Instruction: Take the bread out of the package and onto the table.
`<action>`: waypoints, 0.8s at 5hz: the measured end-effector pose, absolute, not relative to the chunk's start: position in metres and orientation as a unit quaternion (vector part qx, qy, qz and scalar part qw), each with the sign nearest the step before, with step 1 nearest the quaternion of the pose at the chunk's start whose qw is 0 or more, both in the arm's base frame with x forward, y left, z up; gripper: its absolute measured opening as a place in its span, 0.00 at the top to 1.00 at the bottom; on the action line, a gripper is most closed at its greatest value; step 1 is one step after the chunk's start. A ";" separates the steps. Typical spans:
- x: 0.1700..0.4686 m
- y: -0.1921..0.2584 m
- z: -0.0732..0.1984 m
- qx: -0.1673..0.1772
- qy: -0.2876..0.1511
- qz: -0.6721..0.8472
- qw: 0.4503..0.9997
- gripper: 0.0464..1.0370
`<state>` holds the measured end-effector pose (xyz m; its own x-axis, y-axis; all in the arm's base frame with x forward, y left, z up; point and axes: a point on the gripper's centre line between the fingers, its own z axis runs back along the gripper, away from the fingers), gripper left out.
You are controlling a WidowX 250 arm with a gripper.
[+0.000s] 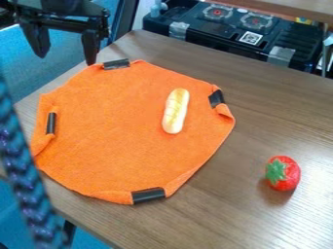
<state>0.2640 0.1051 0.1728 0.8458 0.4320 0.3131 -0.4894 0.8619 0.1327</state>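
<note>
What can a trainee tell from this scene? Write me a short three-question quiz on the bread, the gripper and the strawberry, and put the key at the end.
1. Multiple choice. What lies on the orange cloth?
a) a banana
b) the bread
c) a blue cup

2. True or false. The two fingers of the gripper are apart, and they hold nothing.

3. Fill in the missing word. The red strawberry rests off the cloth, directly on the ____.

Key: 1. b; 2. true; 3. table
</note>
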 end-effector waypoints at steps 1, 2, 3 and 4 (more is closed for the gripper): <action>0.265 0.105 0.166 0.104 -0.127 0.243 0.956 0.04; 0.278 0.098 0.142 0.097 -0.105 0.234 0.962 0.04; 0.292 0.085 0.134 0.065 -0.138 0.223 0.963 0.04; 0.310 0.065 0.123 -0.006 -0.172 0.200 0.965 0.04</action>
